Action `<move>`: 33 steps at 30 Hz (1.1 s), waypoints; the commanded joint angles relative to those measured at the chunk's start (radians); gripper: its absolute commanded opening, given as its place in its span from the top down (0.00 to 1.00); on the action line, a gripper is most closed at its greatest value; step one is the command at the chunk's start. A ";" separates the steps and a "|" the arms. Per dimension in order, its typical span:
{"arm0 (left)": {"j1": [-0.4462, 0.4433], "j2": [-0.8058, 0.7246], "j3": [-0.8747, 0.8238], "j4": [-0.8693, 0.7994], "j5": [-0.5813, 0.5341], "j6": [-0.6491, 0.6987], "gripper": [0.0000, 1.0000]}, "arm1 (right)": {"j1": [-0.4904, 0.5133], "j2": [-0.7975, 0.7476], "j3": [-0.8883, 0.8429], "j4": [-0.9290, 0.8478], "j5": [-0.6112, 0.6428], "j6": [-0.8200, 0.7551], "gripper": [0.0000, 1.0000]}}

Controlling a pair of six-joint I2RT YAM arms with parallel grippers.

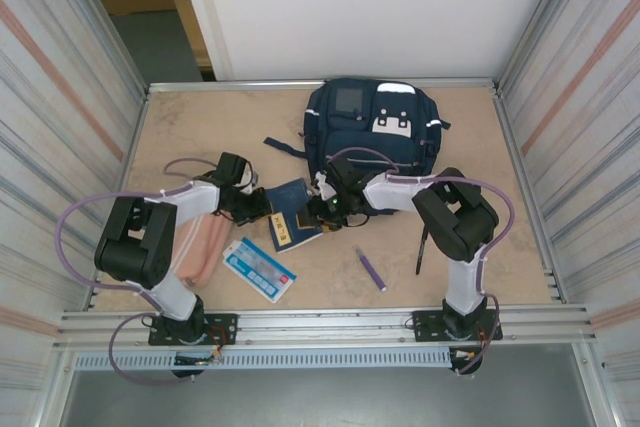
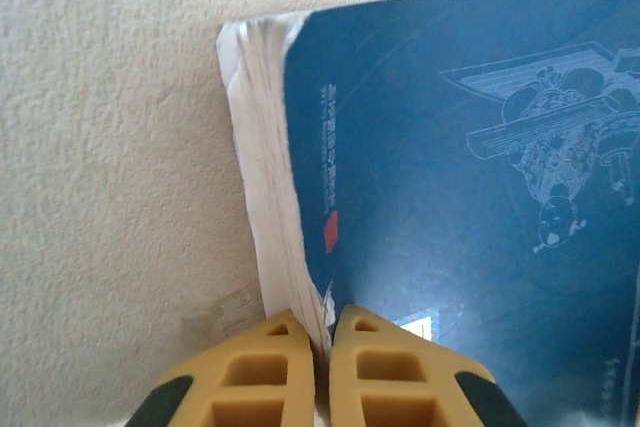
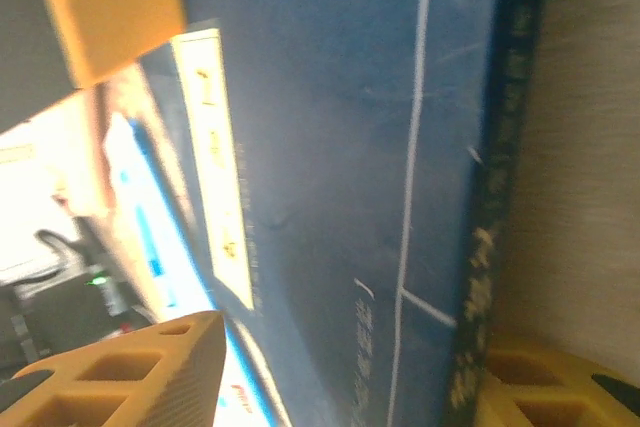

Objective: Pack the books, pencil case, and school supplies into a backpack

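Backpack [image 1: 370, 119] lies at the far middle of the bench [image 1: 480, 197]. Can't tell from above whether its main zip is open. All the items to pack are out on the bench, so packing looks barely started. Step in hand, my read: picking up the navy book [image 1: 290, 215], which lies just in front of the backpack, between the two arms. Left end effector [image 2: 322, 325] is pressed together at the book's side, apparently pinching the cover and page edge. Right end effector [image 3: 350, 347] is spread, straddling the spine edge with one finger over the cover near the yellow label [image 3: 215, 167]. Can't tell if it bears on the book. Pencil case [image 1: 200, 247] lies under the left arm, with the blue-and-white packet just beside it toward the near edge. Purple pen [image 1: 371, 270] and black pen [image 1: 422, 247] are over by the right base. Next move probably needs the right to close on the spine side, then a joint lift with the book kept level. A side pinch on a thin cover could flex or slip.
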 commanded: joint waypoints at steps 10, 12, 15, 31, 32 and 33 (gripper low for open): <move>0.023 -0.102 -0.051 -0.085 -0.066 -0.063 0.58 | 0.018 -0.068 0.037 -0.043 -0.019 -0.113 0.93; 0.035 -0.170 -0.039 -0.120 -0.073 -0.067 0.48 | 0.017 -0.118 0.051 -0.117 0.056 -0.202 0.99; 0.060 -0.283 -0.012 -0.153 -0.058 -0.058 0.42 | 0.020 -0.220 0.055 -0.203 0.206 -0.358 1.00; 0.056 -0.764 0.096 0.014 0.424 0.716 0.20 | 0.015 -0.653 -0.037 -0.527 0.263 -1.213 0.92; 0.041 -0.763 0.088 -0.010 0.516 0.800 0.16 | 0.019 -0.678 -0.042 -0.541 0.277 -1.244 0.92; 0.018 -0.759 0.076 -0.044 0.591 0.898 0.02 | 0.024 -0.696 -0.041 -0.556 0.294 -1.264 0.92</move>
